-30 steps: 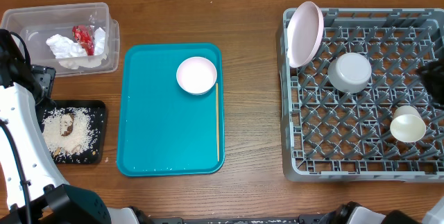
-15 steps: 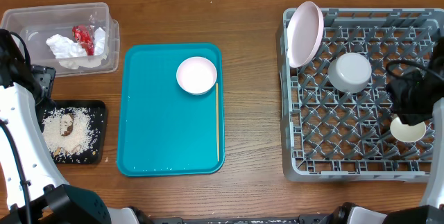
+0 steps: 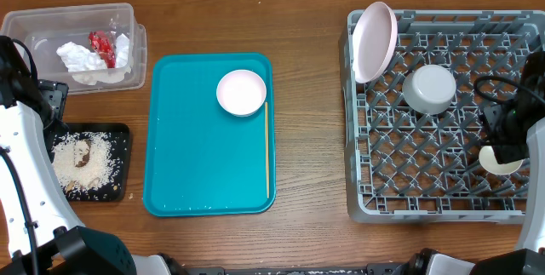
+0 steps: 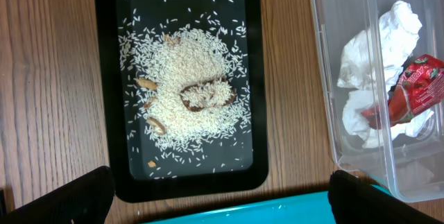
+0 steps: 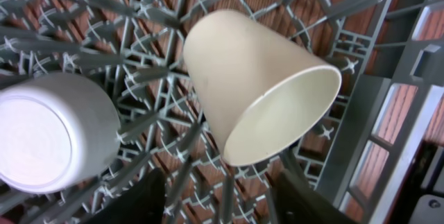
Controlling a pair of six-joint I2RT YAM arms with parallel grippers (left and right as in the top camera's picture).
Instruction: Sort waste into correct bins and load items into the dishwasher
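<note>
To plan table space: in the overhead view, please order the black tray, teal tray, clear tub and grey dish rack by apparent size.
Largest to smallest:
grey dish rack
teal tray
clear tub
black tray

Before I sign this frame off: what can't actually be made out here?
- Overhead: the right arm covers most of the cup in the dish rack.
- Right wrist: the right gripper shows only blurred fingers, cut off by the bottom edge.
- Left wrist: the clear tub and red wrapper run off the right edge; the wrapper's print is too small to read.
</note>
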